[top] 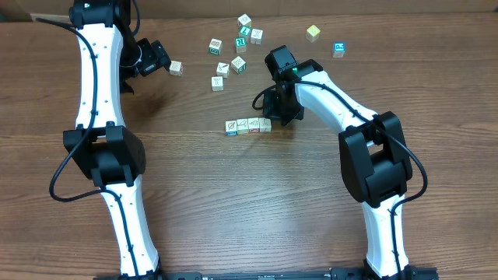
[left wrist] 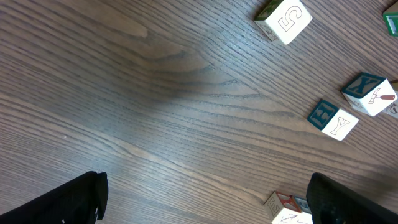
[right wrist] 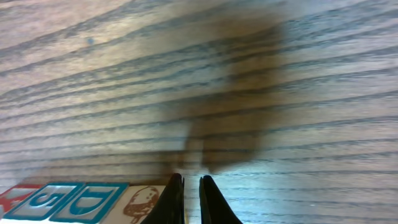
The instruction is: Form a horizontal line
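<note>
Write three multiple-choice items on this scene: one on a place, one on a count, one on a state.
1. Where is the right gripper? A at the right end of the row; B at its left end; C far from it.
2. How many cubes form the row? A two; B four; C six.
3. How is the left gripper? A open, empty; B shut on a cube; C holding two cubes.
Key: 1 A, it sits just past the row's right end; 2 B, four touch edge to edge; 3 A, wide open, nothing between.
</note>
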Robot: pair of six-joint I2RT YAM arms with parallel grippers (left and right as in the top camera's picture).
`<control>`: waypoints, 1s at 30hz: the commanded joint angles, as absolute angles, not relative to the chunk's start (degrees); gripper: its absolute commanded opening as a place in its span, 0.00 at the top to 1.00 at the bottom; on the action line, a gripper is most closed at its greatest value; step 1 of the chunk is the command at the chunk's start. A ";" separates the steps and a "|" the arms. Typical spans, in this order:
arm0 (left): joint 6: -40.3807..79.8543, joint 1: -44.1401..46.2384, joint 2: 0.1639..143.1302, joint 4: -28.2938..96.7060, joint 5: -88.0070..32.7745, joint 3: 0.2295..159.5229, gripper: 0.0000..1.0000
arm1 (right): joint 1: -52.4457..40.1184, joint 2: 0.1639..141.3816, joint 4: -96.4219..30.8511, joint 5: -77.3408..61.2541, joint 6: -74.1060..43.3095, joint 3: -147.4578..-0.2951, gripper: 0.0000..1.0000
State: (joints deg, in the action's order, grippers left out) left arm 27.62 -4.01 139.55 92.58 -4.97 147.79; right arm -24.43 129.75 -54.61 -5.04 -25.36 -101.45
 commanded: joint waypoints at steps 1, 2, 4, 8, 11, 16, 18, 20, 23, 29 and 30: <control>27.20 -3.95 138.87 92.53 -5.39 148.92 0.00 | -24.45 128.86 -54.39 0.67 -25.08 -101.21 0.92; 27.18 -3.95 138.87 92.53 -5.39 148.92 0.00 | -24.14 128.86 -54.24 2.48 -25.10 -101.21 0.92; 27.20 -3.95 138.87 92.53 -5.39 148.92 0.01 | -23.55 128.86 -53.98 2.76 -25.08 -101.21 0.92; 27.18 -3.95 138.87 92.53 -5.39 148.92 0.01 | -21.56 128.86 -53.67 3.25 -25.08 -101.21 0.92; 27.20 -3.95 138.87 92.53 -5.39 148.92 0.00 | -19.46 128.86 -53.65 6.33 -25.08 -101.21 0.92; 27.20 -3.95 138.87 92.53 -5.39 148.92 0.00 | -15.90 128.86 -53.63 7.68 -25.08 -101.21 0.90; 27.20 -3.95 138.87 92.53 -5.39 148.90 0.00 | -14.68 128.86 -54.41 7.68 -25.08 -101.21 0.49; 27.20 -3.95 138.87 92.53 -5.39 148.92 0.00 | -14.17 128.86 -54.50 7.68 -25.10 -101.21 0.04; 27.20 -3.95 138.87 92.53 -5.39 148.92 0.00 | -14.04 128.86 -53.54 7.79 -25.08 -101.21 0.00; 27.20 -3.95 138.87 92.53 -5.39 148.92 0.00 | -14.06 128.86 -50.48 8.56 -25.08 -101.21 0.00; 27.20 -3.95 138.87 92.53 -5.39 148.92 0.00 | -14.06 128.86 -50.30 8.56 -25.08 -101.21 0.00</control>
State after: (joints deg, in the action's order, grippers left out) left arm 27.62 -4.01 139.55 92.58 -4.97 147.81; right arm -13.91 129.75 -51.00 7.75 -25.06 -101.45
